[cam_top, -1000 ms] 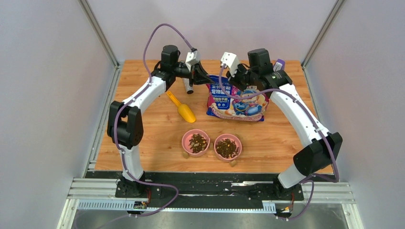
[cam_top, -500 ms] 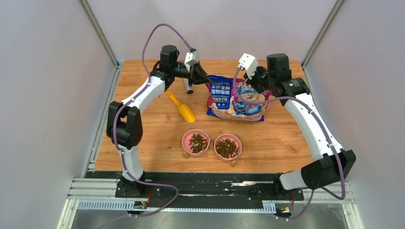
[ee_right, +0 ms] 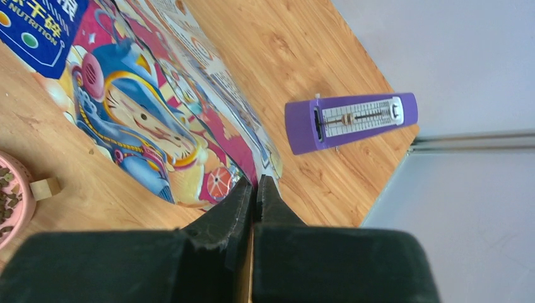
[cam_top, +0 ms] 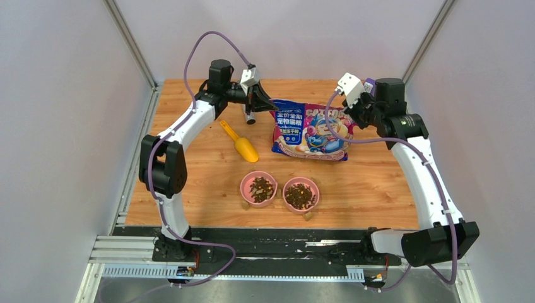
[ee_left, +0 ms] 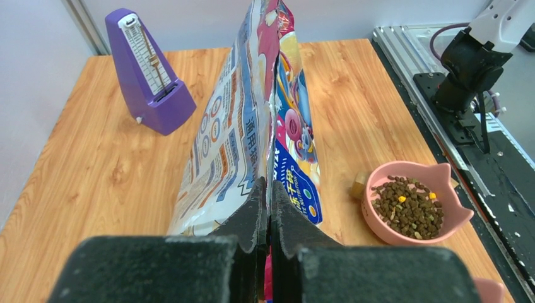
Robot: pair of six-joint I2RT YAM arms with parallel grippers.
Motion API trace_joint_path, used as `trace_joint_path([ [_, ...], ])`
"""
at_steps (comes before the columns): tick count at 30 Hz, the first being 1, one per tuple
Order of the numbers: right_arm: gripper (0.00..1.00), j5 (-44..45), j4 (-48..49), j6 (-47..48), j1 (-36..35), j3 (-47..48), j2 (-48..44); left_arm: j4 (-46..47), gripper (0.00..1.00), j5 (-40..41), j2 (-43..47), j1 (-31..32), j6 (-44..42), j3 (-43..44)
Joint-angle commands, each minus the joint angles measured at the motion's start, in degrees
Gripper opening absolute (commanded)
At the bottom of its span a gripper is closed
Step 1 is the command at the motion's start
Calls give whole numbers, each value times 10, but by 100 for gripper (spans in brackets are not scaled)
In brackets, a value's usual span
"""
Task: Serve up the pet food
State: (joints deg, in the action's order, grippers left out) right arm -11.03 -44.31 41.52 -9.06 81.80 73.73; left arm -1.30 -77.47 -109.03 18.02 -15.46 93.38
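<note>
Two pink bowls (cam_top: pixel 243 185) of pet food (cam_top: pixel 261 188) sit near the front edge of the desk (cam_top: pixel 378 183); we see the left gripper (ee_left: pixel 269 187) and right gripper (ee_right: pixel 257 180) both clamped on opposite ends of the bag (cam_top: pixel 309 129).

2 arms, left arm (cam_top: pixel 189 124) & right arm (cam_top: pixel 431 183): white link shells w/ black joint housings, black base blocks (cam_top: pixel 169 247). Purple cable (cam_top: pixel 211 33) runs along each. White camera box (cam_top: pixel 349 84) per wrist. Fingers (ee_left: pixel 251 218) matte black, rough-textured, straight inner edges.
</note>
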Motion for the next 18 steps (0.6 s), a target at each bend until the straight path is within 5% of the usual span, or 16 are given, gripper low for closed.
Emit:
trace_joint_path([
  [1, 0, 176, -41, 18, 75, -13, -33, -31, 0, -4, 41, -83, -13, 6],
  [18, 0, 127, -14, 5, 147, -20, -75, 2, 2, -5, 39, -78, 12, 2],
])
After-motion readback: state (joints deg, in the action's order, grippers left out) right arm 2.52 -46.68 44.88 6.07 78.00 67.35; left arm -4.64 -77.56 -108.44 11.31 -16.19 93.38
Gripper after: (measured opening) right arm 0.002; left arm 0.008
